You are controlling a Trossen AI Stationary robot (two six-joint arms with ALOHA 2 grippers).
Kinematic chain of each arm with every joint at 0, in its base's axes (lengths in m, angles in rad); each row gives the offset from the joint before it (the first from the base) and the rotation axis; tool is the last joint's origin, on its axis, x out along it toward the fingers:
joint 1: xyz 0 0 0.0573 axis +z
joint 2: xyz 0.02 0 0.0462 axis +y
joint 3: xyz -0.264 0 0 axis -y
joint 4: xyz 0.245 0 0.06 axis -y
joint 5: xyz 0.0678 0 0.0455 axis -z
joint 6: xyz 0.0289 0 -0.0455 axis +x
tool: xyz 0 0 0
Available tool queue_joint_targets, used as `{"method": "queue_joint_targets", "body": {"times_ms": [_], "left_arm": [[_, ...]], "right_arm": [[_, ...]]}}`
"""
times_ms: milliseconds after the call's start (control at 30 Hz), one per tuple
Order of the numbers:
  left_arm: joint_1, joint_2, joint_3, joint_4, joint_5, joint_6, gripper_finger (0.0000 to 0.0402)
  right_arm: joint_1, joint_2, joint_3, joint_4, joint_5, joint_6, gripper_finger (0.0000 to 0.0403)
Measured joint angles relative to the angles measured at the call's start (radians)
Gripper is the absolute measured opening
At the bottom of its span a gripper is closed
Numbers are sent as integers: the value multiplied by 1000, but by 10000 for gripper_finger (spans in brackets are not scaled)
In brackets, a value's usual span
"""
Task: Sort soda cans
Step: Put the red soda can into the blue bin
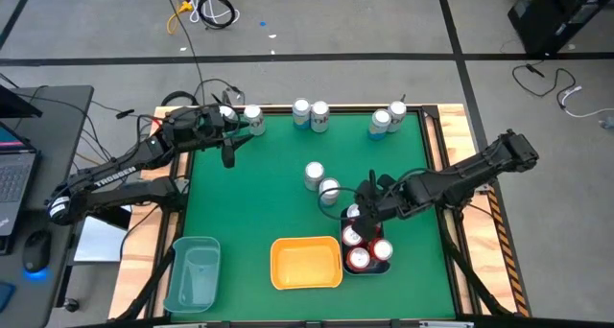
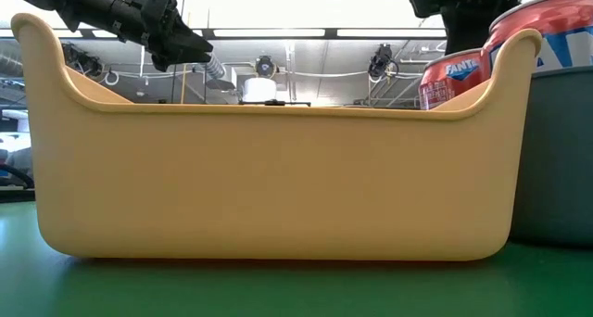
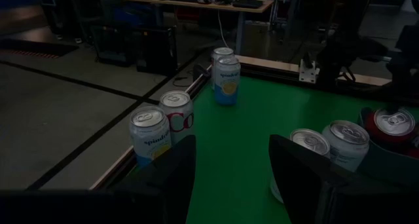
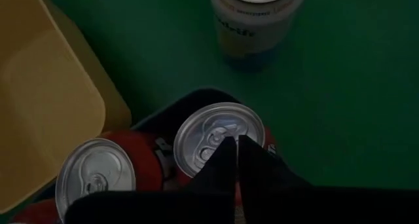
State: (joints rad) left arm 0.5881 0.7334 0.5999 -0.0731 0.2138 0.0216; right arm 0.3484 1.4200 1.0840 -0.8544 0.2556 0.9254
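We saw the right pincer (image 1: 363,216) hanging over a dark bin (image 1: 382,267) near the front of the green counter (image 1: 269,194), its two fingers pressed together with nothing between them. In the right wrist view the joined fingertips (image 4: 237,160) stood just above the silver top of a red can (image 4: 219,137), and whether they touched it we could not tell. A second red can (image 4: 96,173) stood beside that one in the same bin, and a pale can with bluish print (image 4: 256,21) stood on the counter just beyond the bin. The yellow bin (image 1: 307,262) lay right beside the dark bin, on the side away from the right arm, with nothing in it. From above we counted four red cans (image 1: 365,249) in the dark bin under the right pincer. Two silver cans (image 1: 320,181) stood together on the counter just beyond that pincer, toward the far edge.

The left pincer (image 1: 228,153) hovered near the far left corner, its fingers (image 3: 171,178) partly apart and gripping nothing. Just past it, at the counter's far edge, stood a pale can (image 3: 150,136) and a white can with red lettering (image 3: 177,115) side by side. Farther along that edge stood a pair of cans (image 1: 310,114), and another pair (image 1: 388,120) near the far right corner. A teal bin (image 1: 193,273) sat at the front left, well apart from both pincers.
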Motion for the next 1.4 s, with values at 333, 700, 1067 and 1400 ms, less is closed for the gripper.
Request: {"method": "queue_joint_targets", "body": {"times_ms": [333,700,1067,1400], "left_arm": [[0,0,0,1,0,-4,198],[0,0,0,2,-1,-13,198],[0,0,0,2,-1,-18,198],[0,0,0,-14,-6,-19,198]], "right_arm": [[66,-3,2,-59,-29,75,1],[92,-3,31,-240,-54,108,0],[127,2,52,-264,-40,120,0],[91,-3,-2,-139,-20,60,0]]}}
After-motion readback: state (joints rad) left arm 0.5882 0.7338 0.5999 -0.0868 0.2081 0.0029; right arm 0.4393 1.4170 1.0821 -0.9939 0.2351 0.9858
